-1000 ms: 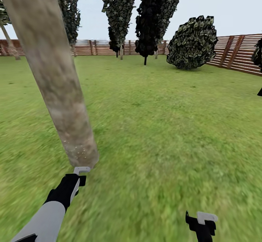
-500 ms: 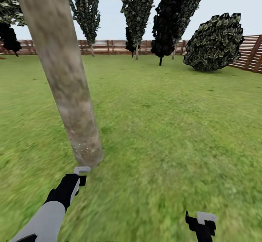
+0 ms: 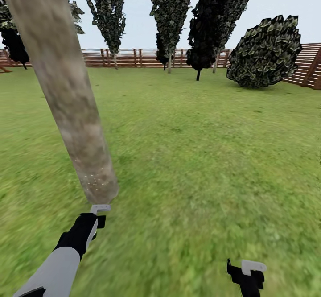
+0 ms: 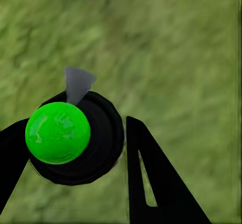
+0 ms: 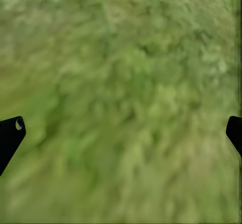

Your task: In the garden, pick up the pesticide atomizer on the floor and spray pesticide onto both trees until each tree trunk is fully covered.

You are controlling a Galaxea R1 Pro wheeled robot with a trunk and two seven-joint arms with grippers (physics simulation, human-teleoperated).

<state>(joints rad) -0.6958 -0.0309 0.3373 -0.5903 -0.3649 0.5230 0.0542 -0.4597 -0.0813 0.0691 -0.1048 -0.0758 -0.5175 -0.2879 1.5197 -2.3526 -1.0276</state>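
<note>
Already past the pick-up, to judge by the grip: clamps the left gripper (image 3: 91,223) around the pesticide atomizer (image 4: 58,132), its bright green cap sitting in a black collar between the two black fingers, off the grass (image 3: 187,163). Points the grey nozzle (image 3: 100,208) at the foot of the nearest tree trunk (image 3: 67,96), just beside the bark but not clearly touching. Shows pale speckles (image 3: 96,183) only on the lowest stretch of that mottled grey-tan column; looks bare above them, so coverage of this trunk seems barely started. Leaves, by that reading, nearly the whole first trunk and all of the second tree. Cannot say which of the distant trees is the second.

Further right, stands a row of dark narrow cypresses (image 3: 169,16) before the slatted wooden fence (image 3: 133,58), then a round dark bush (image 3: 265,51). Low at the right, hangs the right gripper (image 3: 247,274) over bare turf, jaws spread wide and holding nothing.

Against the earlier frames: slides the cypresses, bush and fence rightward across the head view over the last second, a sign of the camera turning, not of the plants moving. Draws the trunk's foot slightly leftward compared with half a second ago. Keeps both grippers at the same spots in the picture, and the speckled patch confined to the same low band.
</note>
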